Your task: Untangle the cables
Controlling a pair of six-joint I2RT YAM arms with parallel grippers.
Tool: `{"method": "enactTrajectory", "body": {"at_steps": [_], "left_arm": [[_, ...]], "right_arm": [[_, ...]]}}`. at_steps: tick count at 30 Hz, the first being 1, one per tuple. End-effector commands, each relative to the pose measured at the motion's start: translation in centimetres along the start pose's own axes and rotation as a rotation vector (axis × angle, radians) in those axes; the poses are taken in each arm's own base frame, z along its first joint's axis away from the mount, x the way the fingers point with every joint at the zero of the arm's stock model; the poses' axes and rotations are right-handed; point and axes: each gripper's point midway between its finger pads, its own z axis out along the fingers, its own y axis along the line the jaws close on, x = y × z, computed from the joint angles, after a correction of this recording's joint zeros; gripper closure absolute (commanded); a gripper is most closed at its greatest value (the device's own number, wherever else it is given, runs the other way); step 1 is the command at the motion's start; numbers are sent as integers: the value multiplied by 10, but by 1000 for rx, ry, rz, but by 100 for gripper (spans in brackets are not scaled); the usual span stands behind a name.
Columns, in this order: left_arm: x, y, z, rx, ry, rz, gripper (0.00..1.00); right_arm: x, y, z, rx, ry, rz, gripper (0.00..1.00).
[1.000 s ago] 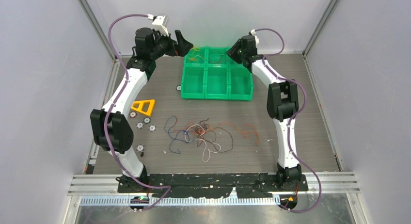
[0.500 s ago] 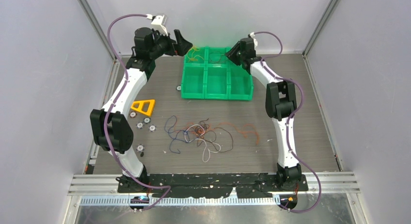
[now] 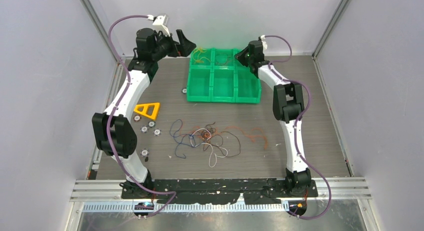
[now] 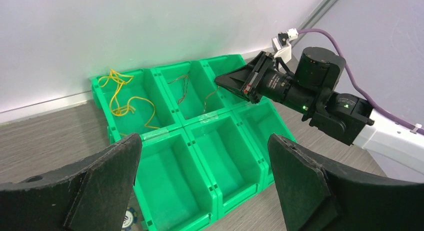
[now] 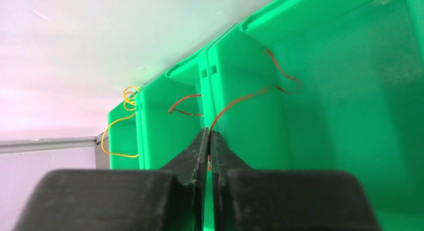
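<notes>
Right wrist view: a red cable (image 5: 240, 100) is pinched at the tip of the right pincer (image 5: 209, 136), jaws nearly together, and is draped over a divider of the green bin (image 5: 350, 116). It is best lifted slowly so the wall is not snagged. The tangled cables (image 3: 210, 138) are spread on the table (image 3: 310, 81). The left pincer (image 4: 202, 141) is held wide apart beside the bin.

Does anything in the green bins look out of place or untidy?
Yes. One red wire lies over the wall between the far middle and far right compartments of the green bins, not inside a single one. The right gripper is closed on it just above that wall.
</notes>
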Motion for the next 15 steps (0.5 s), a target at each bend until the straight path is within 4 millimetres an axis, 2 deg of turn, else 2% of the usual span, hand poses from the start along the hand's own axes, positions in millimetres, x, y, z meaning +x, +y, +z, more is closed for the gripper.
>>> {"method": "enactTrajectory", "body": {"at_steps": [1, 8, 12, 15], "left_arm": [[-25, -9, -11, 19, -39, 12, 0], [-28, -15, -22, 30, -38, 35, 1], [-27, -16, -31, 30, -35, 57, 1], [-25, -14, -39, 25, -28, 72, 0]], "right_arm": [[22, -3, 3, 15, 54, -63, 93], [-3, 23, -16, -59, 17, -280, 95], [-22, 53, -30, -158, -21, -454, 95], [-24, 75, -43, -258, -14, -618, 95]]}}
